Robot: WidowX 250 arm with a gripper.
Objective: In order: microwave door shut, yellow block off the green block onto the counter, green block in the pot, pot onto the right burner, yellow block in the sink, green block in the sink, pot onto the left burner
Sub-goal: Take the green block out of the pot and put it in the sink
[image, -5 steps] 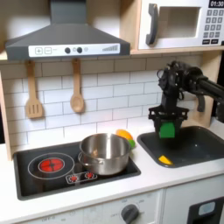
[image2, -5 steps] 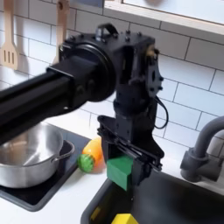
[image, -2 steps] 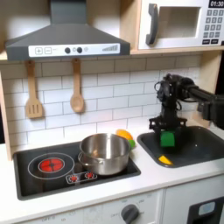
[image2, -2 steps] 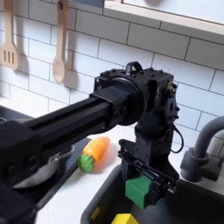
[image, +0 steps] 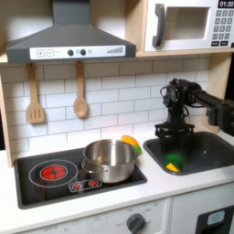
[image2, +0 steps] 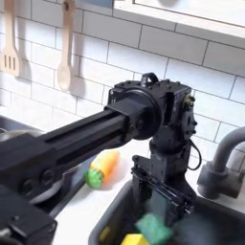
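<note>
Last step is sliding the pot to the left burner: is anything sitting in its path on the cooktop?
Nothing visible. In the first exterior view the pot sits on the cooktop's right side, and the red left burner beside it is bare, with no object between them.

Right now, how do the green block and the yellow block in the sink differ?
Colour: the green block is dark green, the yellow block bright yellow. Position: in the second exterior view the green block lies directly below the gripper, while the yellow block sits lower and to the second exterior view's left, partly cut by the frame edge. In the first exterior view they lie close together, green above yellow. Both are small toy blocks lying in the sink, neither gripped.
</note>
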